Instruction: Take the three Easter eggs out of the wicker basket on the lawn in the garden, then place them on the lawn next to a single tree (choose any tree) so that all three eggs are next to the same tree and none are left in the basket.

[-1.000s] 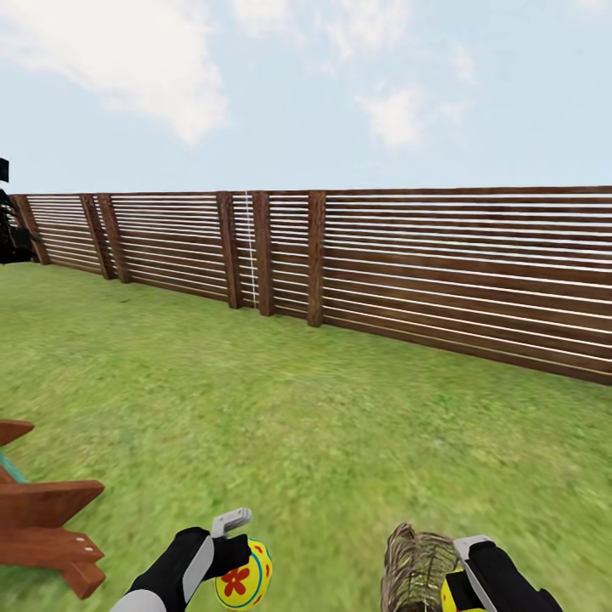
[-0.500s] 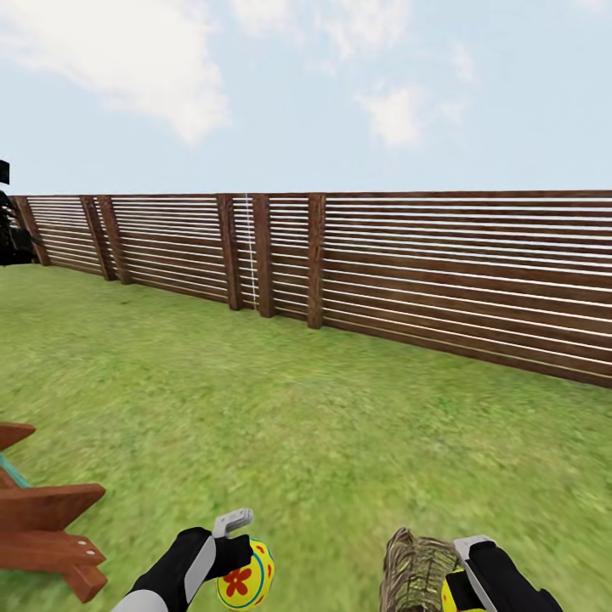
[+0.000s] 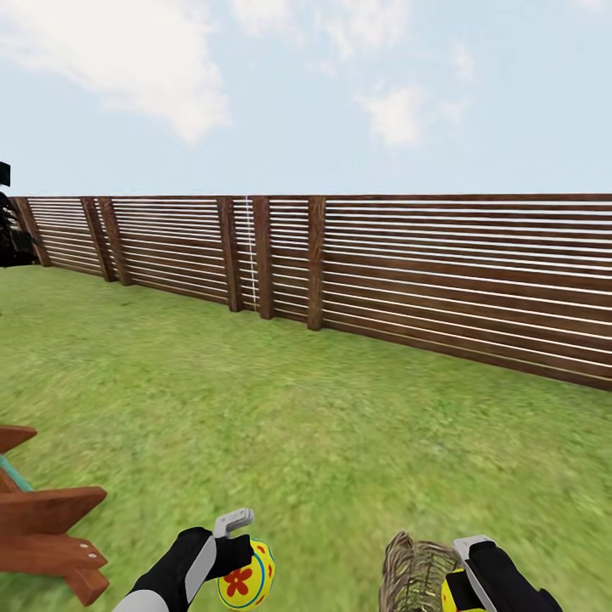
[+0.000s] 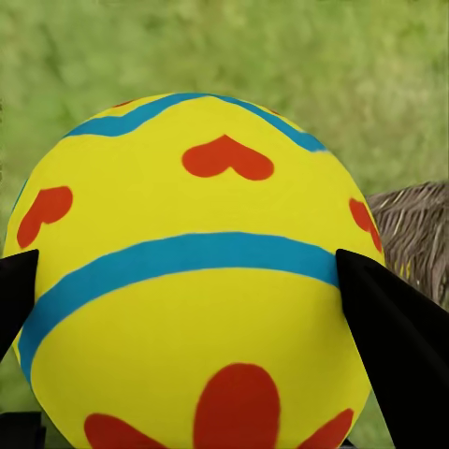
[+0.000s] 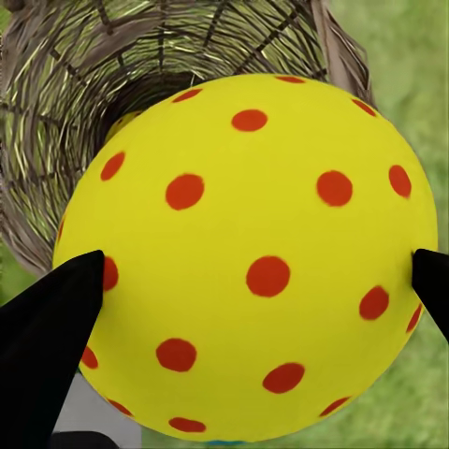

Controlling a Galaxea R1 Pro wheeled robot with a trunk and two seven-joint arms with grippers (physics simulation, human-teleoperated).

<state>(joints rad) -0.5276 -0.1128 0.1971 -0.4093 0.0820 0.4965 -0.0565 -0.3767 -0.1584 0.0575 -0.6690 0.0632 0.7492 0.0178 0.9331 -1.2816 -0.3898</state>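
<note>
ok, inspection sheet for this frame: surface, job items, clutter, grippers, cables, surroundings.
Surface: lawn, flat green grass.
Job's things: flowered egg in left gripper; red-dotted egg in right gripper; wicker basket beside the right gripper. Third egg: a bit of yellow seen inside the basket.
Clutter: red-brown wooden structure at left edge.
Grippers: left gripper shut on flowered egg; right gripper shut on red-dotted egg.
Cables: nothing seen.
Surroundings: slat fence, cloudy sky.

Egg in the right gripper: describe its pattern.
Yellow egg covered in red dots, best seen in the right wrist view, held in the right gripper.
</note>
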